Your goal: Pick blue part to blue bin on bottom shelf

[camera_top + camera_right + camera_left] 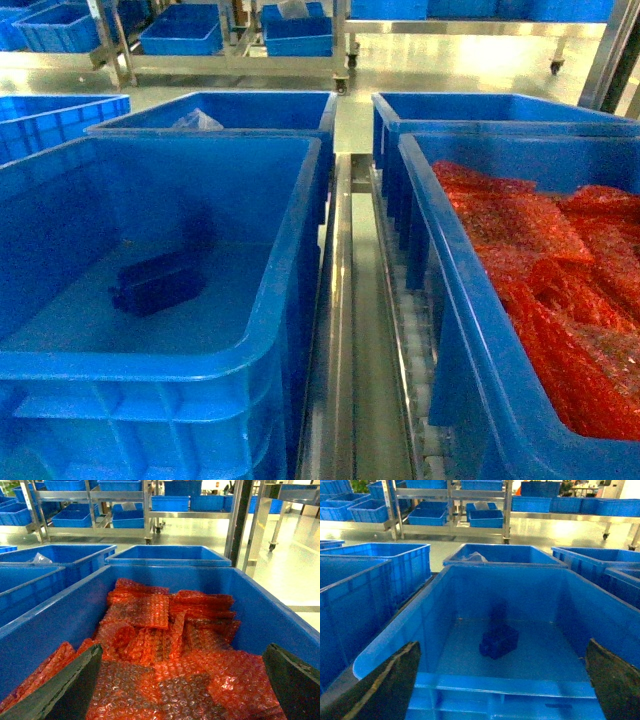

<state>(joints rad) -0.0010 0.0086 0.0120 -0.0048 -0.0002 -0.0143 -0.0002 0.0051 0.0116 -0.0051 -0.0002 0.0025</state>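
Left gripper point(502, 680), fingers spread and empty, frames the dark blue blocky part point(498, 641) at frame centre; a grasp needs a centred descent.

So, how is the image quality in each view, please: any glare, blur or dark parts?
Head view: soft overall, the blue part a dim, blurry shape in its bin; glare on the floor beyond. Left wrist view: bright floor glare behind, part dark and unsharp. Right wrist view: sharper, highlights glint on the red bubble wrap; pincer fingers dark at the corners.
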